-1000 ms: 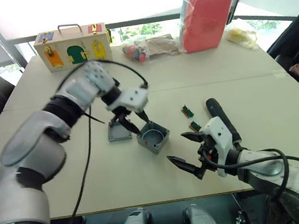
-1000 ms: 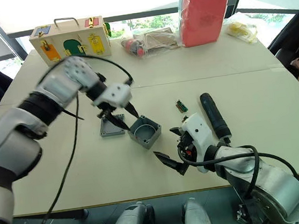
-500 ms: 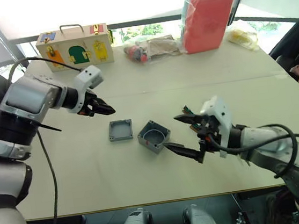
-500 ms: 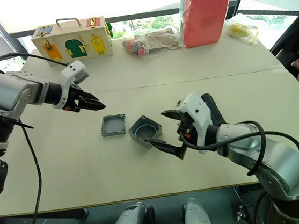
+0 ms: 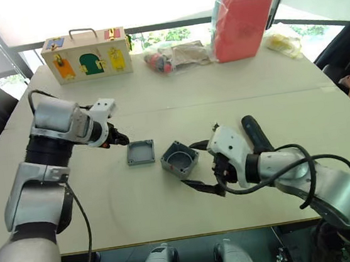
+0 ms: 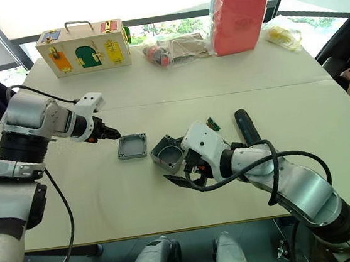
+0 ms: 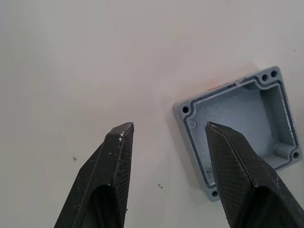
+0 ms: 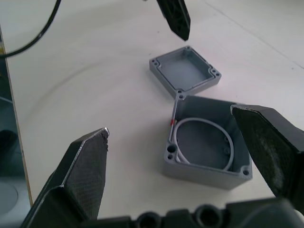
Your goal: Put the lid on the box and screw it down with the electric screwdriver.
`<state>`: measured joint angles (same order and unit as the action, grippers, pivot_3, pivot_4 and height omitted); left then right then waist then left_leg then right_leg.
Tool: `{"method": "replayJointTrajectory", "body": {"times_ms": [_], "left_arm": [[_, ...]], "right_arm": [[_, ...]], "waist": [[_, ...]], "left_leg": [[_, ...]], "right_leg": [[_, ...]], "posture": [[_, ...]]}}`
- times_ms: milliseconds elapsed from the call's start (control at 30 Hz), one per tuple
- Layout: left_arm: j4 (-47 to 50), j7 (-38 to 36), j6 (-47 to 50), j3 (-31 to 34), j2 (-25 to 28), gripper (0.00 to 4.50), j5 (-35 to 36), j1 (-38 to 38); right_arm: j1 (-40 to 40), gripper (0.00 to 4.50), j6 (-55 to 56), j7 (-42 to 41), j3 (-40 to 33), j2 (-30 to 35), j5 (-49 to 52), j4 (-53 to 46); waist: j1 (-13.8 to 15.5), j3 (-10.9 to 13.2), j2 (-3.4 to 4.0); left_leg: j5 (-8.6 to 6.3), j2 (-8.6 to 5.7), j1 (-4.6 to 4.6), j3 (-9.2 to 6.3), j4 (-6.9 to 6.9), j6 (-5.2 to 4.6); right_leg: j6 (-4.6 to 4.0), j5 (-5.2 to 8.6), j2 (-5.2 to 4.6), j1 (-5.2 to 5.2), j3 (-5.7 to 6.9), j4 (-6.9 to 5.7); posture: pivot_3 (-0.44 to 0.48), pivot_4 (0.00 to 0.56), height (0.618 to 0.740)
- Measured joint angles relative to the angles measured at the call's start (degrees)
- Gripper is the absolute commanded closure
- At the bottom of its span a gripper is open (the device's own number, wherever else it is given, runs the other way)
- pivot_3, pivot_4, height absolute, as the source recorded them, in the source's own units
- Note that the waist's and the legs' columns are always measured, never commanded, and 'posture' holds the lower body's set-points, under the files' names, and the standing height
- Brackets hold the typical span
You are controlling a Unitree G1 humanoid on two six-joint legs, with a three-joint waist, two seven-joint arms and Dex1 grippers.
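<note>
Hovering low over the bench (image 5: 77, 212), the left hand (image 5: 120, 139) has its fingers spread just beside the lid (image 5: 141, 152), which lies hollow side up, seemingly lined up to pick it. The box (image 5: 179, 160) sits open-topped close by, awaiting that lid. The right hand (image 5: 203, 166), spread wide, brackets the box, likely to steady it. The electric screwdriver (image 5: 254, 134) lies unused behind that arm.

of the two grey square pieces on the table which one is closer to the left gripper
The lid, the shallow grey plate lying rim up. The left gripper is right beside it; the deeper box, with a ring inside, sits farther off by the right gripper.
</note>
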<state>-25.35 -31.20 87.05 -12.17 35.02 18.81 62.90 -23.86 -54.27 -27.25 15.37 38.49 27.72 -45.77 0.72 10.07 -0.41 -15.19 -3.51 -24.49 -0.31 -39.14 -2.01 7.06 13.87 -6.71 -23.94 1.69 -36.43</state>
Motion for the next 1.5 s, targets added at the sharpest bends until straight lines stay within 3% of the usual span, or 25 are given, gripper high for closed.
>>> {"method": "replayJointTrajectory", "body": {"times_ms": [167, 300, 400, 533, 567, 767, 900, 1000, 1067, 1133, 1233, 1400, 1500], "left_arm": [[-3.8, 1.68, 0.21, 0.62, -5.04, 2.09, -0.84, 0.49], [-5.04, 1.56, -0.5, -0.58, -5.96, 2.09, -1.6, 1.07], [-6.16, 1.58, -1.52, -1.94, -6.46, 2.78, -2.7, 1.54], [-7.4, 2.05, -1.76, -2.34, -7.12, 4.3, -4.22, 2.21], [-7.37, 2.06, -1.45, -2.32, -7.13, 4.45, -4.41, 2.32], [-5.68, 3.77, 0.24, -0.16, -8.23, 4.45, -5.09, 1.37], [-4.67, 4.75, -2.23, 4.37, -8.01, 4.45, -5.05, -0.8], [-4.1, 4.56, -8.95, 6.96, -8.01, 4.45, -4.79, -2.62], [-2.86, 3.42, -22.38, 13.28, -7.18, 4.45, -3.89, -4.98], [1.17, 1.26, -33.02, 19.27, -7.11, 4.45, -1.23, -6.67], [6.9, 0.68, -40.77, 24.66, -7.88, 4.45, 1.42, -6.69], [11.13, 0.96, -45.27, 22.86, -13.55, 4.45, 2.21, -10.05], [12.46, 0.0, -45.41, 20.85, -14.75, 4.45, 2.35, -12.09]], "right_arm": [[-0.1, 0.0, -0.36, 2.55, 1.88, -2.65, -2.54, 0.03], [0.77, 0.0, -0.47, 4.2, 2.74, -3.79, -4.42, 0.02], [1.72, 0.0, -0.89, 5.33, 2.74, -4.45, -5.18, -0.08], [2.67, 0.0, -1.76, 6.51, 2.5, -4.92, -6.25, -0.26], [2.7, 0.0, -1.82, 6.67, 2.36, -4.96, -6.35, -0.26], [2.78, 0.0, -2.2, 6.59, 1.57, -5.4, -6.78, -0.11], [3.88, 0.0, -2.25, 6.76, -5.97, -11.62, -3.19, 2.91], [2.6, 0.0, -2.71, 7.13, -12.61, -16.67, 1.49, 5.49], [-2.14, 0.0, -3.71, 9.35, -19.53, -24.79, 7.18, 11.0], [-7.28, 0.0, -4.78, 11.32, -23.53, -28.84, 10.66, 17.05], [-11.73, 0.0, -5.94, 12.48, -25.08, -29.3, 11.93, 24.39], [-20.12, 0.0, -8.24, 13.97, -26.28, -30.7, 14.68, 32.33], [-20.59, 0.0, -9.56, 14.19, -27.32, -30.54, 16.13, 33.75]], "waist": [[0.04, -0.02, -0.03], [-0.08, -0.03, -0.02], [0.03, -0.07, -0.02], [0.11, -0.14, -0.02], [0.11, -0.16, -0.01], [0.23, -0.23, 0.02], [0.15, -0.26, 0.0], [0.18, -0.24, -0.03], [-0.18, -0.18, -0.13], [-0.43, -0.18, -0.13], [-0.13, -0.19, -0.11], [-0.13, -0.19, -0.11], [-0.38, -0.19, -0.11]], "left_leg": [[0.01, -0.1, -0.01, 0.0, 0.0, 0.02], [0.04, -0.1, 0.0, 0.02, 0.05, 0.08], [0.05, -0.09, 0.02, 0.01, 0.05, 0.1], [0.05, -0.1, 0.04, 0.01, 0.04, 0.09], [0.04, -0.11, 0.05, 0.01, 0.04, 0.09], [-0.02, -0.11, 0.13, -0.02, 0.04, -0.03], [0.03, -0.11, 0.14, -0.03, 0.04, 0.06], [0.1, -0.1, 0.07, -0.05, 0.04, 0.2], [0.16, -0.08, -0.09, -0.01, 0.15, 0.34], [0.2, -0.07, -0.12, 0.0, 0.33, 0.43], [0.21, -0.11, -0.12, 0.0, 0.57, 0.46], [0.22, -0.21, -0.12, 0.02, 0.44, 0.45], [0.22, -0.21, -0.12, 0.03, 0.46, 0.45]], "right_leg": [[0.0, 0.0, -0.09, 0.01, -0.02, -0.01], [0.0, 0.0, -0.08, -0.07, -0.06, -0.07], [0.0, 0.0, -0.08, -0.07, -0.06, -0.13], [0.0, 0.0, -0.09, -0.04, -0.06, -0.15], [-0.01, 0.0, -0.09, -0.03, -0.06, -0.14], [0.0, 0.0, -0.11, 0.07, -0.04, -0.14], [-0.01, 0.0, -0.11, 0.06, -0.04, -0.16], [-0.02, -0.01, -0.12, -0.05, -0.04, -0.2], [-0.08, -0.04, -0.12, -0.36, -0.15, -0.21], [-0.11, -0.05, -0.13, -0.5, -0.19, -0.22], [-0.12, -0.06, -0.15, -0.51, -0.17, -0.21], [-0.11, -0.06, -0.2, -0.49, -0.18, -0.38], [-0.11, -0.06, -0.19, -0.52, -0.18, -0.41]], "posture": [[0.0, 0.15, 0.74], [0.0, 0.15, 0.74], [0.0, 0.15, 0.74], [0.0, 0.15, 0.74], [0.0, 0.15, 0.74], [0.0, 0.15, 0.74], [0.0, 0.15, 0.74], [0.0, 0.15, 0.74], [0.0, 0.15, 0.74], [0.0, 0.15, 0.74], [0.0, 0.15, 0.74], [0.0, 0.15, 0.74], [0.0, 0.15, 0.74]]}}
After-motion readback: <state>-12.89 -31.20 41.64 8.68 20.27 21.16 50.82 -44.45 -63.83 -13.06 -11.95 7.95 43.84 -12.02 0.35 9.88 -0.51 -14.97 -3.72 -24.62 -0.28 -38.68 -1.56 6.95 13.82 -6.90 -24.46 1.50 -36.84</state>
